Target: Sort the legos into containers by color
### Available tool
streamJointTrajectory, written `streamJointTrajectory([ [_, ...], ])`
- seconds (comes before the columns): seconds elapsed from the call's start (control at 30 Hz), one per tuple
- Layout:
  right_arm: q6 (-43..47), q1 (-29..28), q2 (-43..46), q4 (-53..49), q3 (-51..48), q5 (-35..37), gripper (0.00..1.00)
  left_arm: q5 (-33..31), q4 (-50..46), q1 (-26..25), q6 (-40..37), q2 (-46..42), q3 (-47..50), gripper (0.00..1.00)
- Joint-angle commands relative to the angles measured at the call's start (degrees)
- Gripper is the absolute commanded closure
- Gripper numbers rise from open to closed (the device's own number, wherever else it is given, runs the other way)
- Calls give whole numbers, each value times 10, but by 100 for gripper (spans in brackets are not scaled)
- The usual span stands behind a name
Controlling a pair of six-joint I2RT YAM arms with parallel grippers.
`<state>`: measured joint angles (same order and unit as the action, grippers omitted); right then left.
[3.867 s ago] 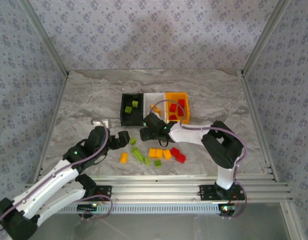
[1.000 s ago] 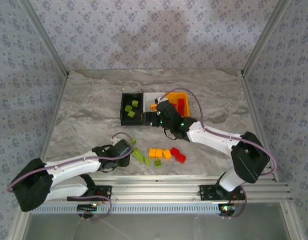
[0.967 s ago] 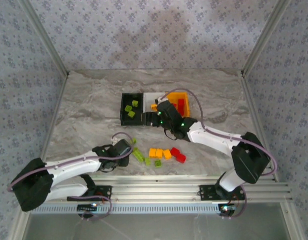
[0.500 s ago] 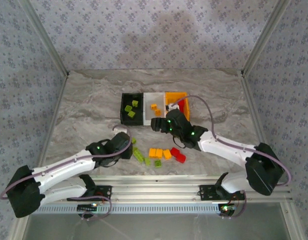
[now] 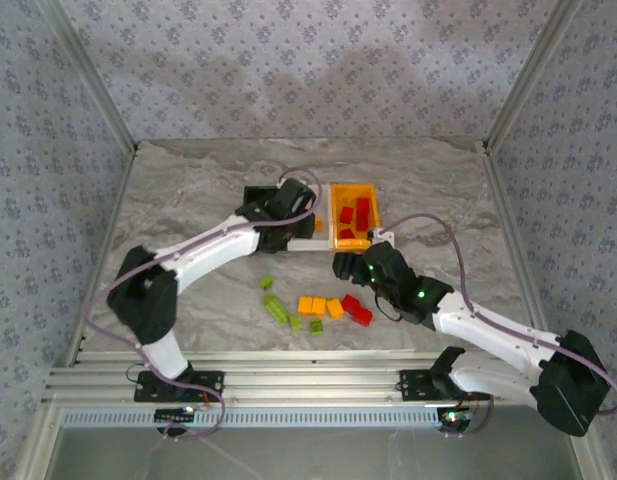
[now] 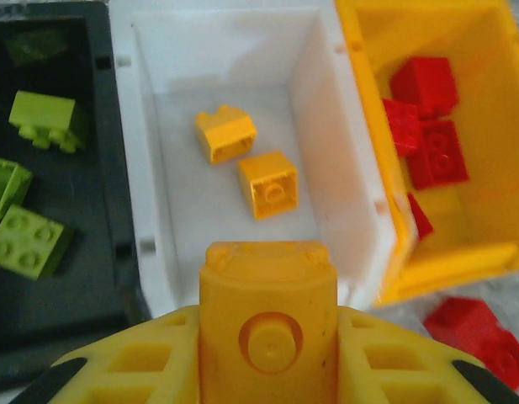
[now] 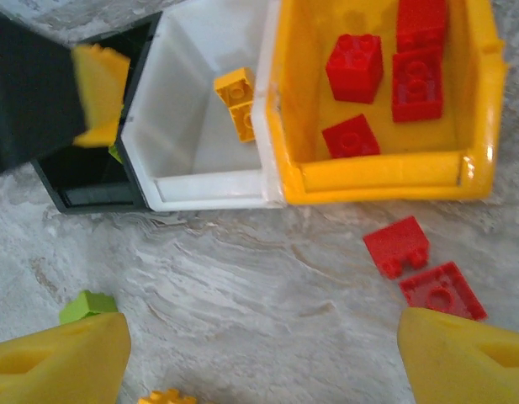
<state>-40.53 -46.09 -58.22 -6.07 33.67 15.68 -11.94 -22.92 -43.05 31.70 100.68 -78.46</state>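
My left gripper is shut on an orange lego and hangs over the near end of the white bin, which holds two orange legos. In the top view the left gripper covers the black bin and the white bin. The black bin has green legos; the orange-yellow bin has red ones. My right gripper is open above bare table, just in front of the bins. Loose red legos lie to its right and a green one to its left.
Loose legos lie in a band on the marble table in front of the bins: green, orange, red. A metal rail runs along the near edge. Patterned walls close in the sides and back.
My left arm has swung from the near table up to the bins, shut on an orange lego. My right gripper has drawn back from the bins toward the near right, still open.
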Motion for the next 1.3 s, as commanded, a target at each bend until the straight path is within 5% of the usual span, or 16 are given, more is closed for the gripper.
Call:
streamJointTrajectory([
  [0.0, -20, 2, 31, -36, -16, 20, 15, 3, -18, 13, -20, 51, -68, 74],
  [0.13, -19, 1, 54, -56, -19, 18, 14, 9, -33, 18, -21, 116, -136, 65],
  [0.27, -14, 2, 64, -65, -18, 11, 13, 18, -53, 18, -19, 156, -186, 45],
  [0.47, -7, 3, 58, -58, -17, 2, 13, 36, -54, 7, -19, 116, -200, 27],
  [0.73, 40, -25, -28, -15, 17, -83, 14, 48, 26, -15, 3, -126, 22, 1],
  [1.03, 142, -142, -226, -13, 140, -109, 18, -35, -45, -5, 76, -440, 301, 0],
  [1.27, 180, -188, -364, -51, 247, -113, 17, -10, -125, 79, 117, -594, 408, 1],
])
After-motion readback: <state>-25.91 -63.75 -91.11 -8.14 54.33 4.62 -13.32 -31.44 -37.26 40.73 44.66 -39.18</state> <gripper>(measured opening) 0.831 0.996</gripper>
